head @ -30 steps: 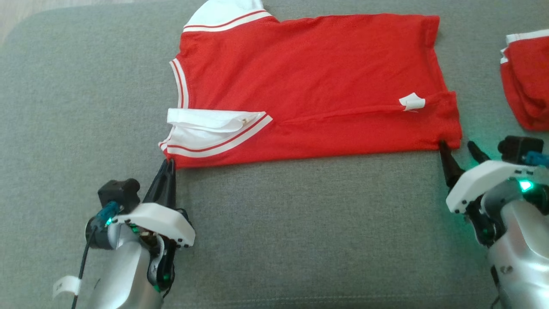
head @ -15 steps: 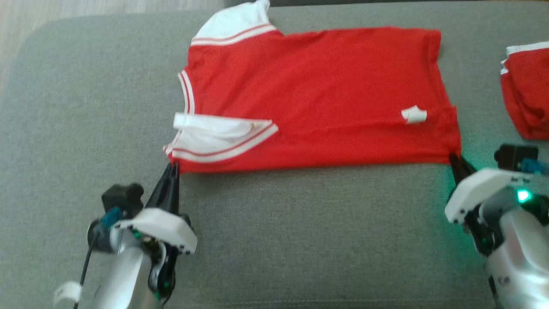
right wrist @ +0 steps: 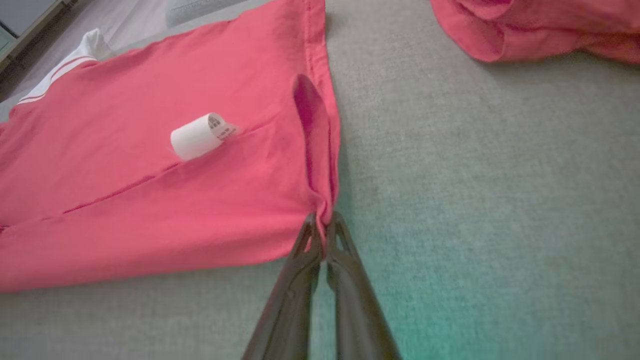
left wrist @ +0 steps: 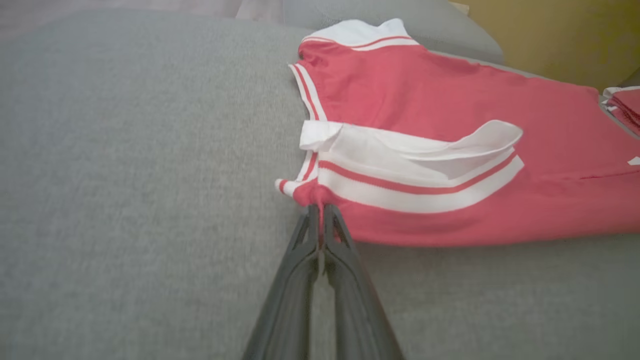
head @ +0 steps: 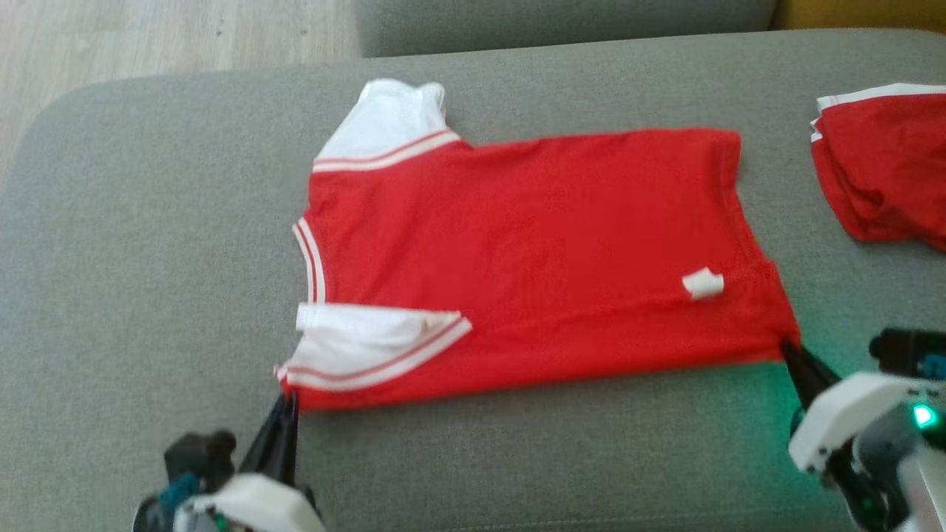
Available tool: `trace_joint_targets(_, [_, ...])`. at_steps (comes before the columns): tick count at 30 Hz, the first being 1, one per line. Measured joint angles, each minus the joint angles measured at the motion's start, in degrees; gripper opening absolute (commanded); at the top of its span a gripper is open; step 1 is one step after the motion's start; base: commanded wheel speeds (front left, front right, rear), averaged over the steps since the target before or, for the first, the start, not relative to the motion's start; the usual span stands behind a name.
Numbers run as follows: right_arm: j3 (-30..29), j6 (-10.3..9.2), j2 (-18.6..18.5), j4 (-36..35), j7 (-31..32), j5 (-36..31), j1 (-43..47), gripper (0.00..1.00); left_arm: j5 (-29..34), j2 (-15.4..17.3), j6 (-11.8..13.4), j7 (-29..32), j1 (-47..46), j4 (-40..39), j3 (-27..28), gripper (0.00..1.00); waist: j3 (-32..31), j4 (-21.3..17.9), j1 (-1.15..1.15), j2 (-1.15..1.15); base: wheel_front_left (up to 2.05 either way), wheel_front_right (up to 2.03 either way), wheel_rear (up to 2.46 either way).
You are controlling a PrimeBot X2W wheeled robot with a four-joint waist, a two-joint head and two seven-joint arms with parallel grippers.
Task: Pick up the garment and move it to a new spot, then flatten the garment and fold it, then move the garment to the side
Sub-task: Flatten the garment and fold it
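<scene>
A red garment [head: 532, 251] with white striped sleeves lies spread across the grey sofa cushion [head: 133, 258], its near long edge folded over. My left gripper [head: 287, 403] is shut on the near left corner by the white sleeve; the left wrist view shows the garment [left wrist: 450, 150] pinched in the left gripper [left wrist: 318, 210]. My right gripper [head: 787, 347] is shut on the near right hem corner; the right wrist view shows the garment [right wrist: 150, 190] bunched in the right gripper [right wrist: 322, 220]. A white label [head: 702, 284] curls up near the hem.
A second red and white garment [head: 879, 170] lies bunched at the cushion's right side, also the second garment [right wrist: 535, 25] in the right wrist view. Wooden floor [head: 148, 37] lies beyond the cushion's far left edge. Another cushion [head: 562, 22] sits behind.
The head camera has tilted, so the scene sits lower in the picture. My right gripper has closed on the garment's near hem corner, my left stays shut on the other near corner, and the garment appears drawn a little toward me.
</scene>
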Motion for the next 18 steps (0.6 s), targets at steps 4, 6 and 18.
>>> trace_joint_targets(4, [-0.65,0.00,-0.40,-3.88,2.44,0.84,4.64,0.00,-0.27,0.45,1.29,1.74,5.48,-4.99,-0.31,0.00,-0.38,-0.03,0.00,0.00,0.00,0.00,0.00])
trace_joint_targets(6, [-1.36,0.00,-0.48,-5.13,3.10,0.84,6.26,0.00,-0.27,0.64,1.70,2.89,7.22,-7.02,-0.66,0.00,-0.41,0.12,0.00,0.00,0.00,0.00,0.00])
trace_joint_targets(18, [-4.35,0.00,-0.22,-10.87,4.90,0.76,8.45,1.00,-0.04,1.79,3.25,6.60,8.85,-11.38,-2.15,1.00,-0.11,0.95,0.00,0.00,0.00,0.00,0.00])
